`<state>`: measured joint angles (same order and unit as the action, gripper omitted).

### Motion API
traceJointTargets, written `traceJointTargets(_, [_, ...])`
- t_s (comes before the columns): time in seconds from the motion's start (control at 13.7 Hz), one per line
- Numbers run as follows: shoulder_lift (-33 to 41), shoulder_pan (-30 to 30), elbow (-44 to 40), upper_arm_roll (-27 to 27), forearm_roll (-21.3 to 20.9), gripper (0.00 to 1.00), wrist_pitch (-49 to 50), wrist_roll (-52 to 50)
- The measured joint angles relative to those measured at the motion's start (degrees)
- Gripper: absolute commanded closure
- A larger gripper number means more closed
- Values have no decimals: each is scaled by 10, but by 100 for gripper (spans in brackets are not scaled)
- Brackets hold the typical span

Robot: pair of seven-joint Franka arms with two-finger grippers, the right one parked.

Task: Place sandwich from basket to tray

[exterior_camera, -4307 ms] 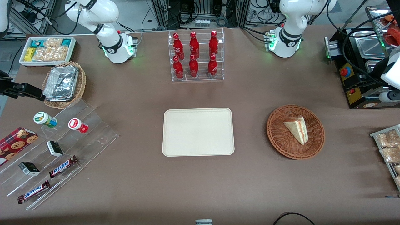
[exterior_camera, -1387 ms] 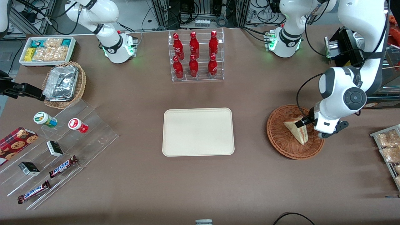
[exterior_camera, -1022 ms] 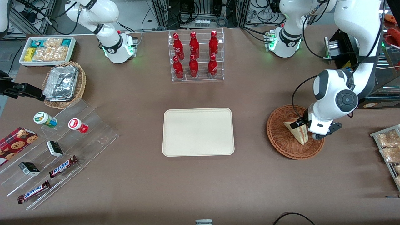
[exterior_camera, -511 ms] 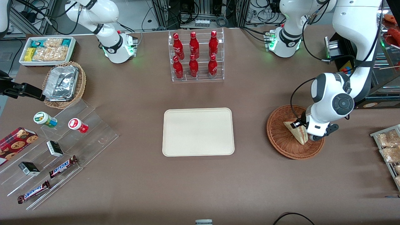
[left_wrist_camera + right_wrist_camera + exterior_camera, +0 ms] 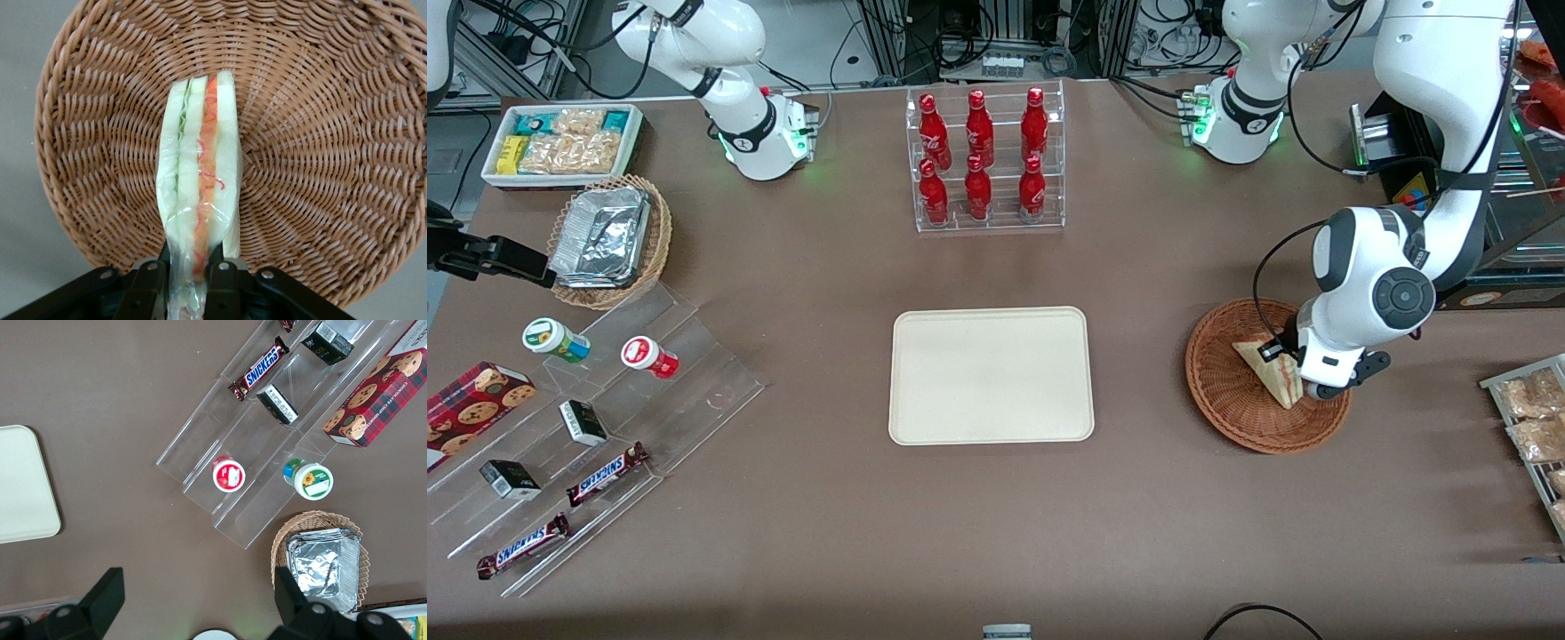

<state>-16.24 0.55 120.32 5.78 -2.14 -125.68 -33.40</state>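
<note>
My pincer (image 5: pixel 189 280) is down in the basket (image 5: pixel 1227 400), its two black fingers (image 5: pixel 148 288) pressed against the bread faces of the sandwich (image 5: pixel 199 200), pinching the wrapped wedge at one end. The sandwich stands on edge with its red, orange and green filling turned up toward my wrist, and I cannot tell whether it has left the wicker. In the front view the sandwich (image 5: pixel 1267 373) sits partly under my wrist. The cream tray (image 5: pixel 991 373) lies flat on the brown table (image 5: pixel 996 533), well apart from the basket, toward the parked arm's end.
</note>
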Motion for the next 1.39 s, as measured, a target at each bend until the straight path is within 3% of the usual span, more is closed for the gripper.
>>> traceJointTargets(0.29, [11,-15,-50,5,0,100,77,7])
traceJointTargets(0.58, [19,-70,-126,6,-1,100,165,14])
traceJointTargets(1.09, [7,-207,-184,22,1,100,174,14])
traceJointTargets(1.39, [-36,-224,-209,78,1,100,173,18])
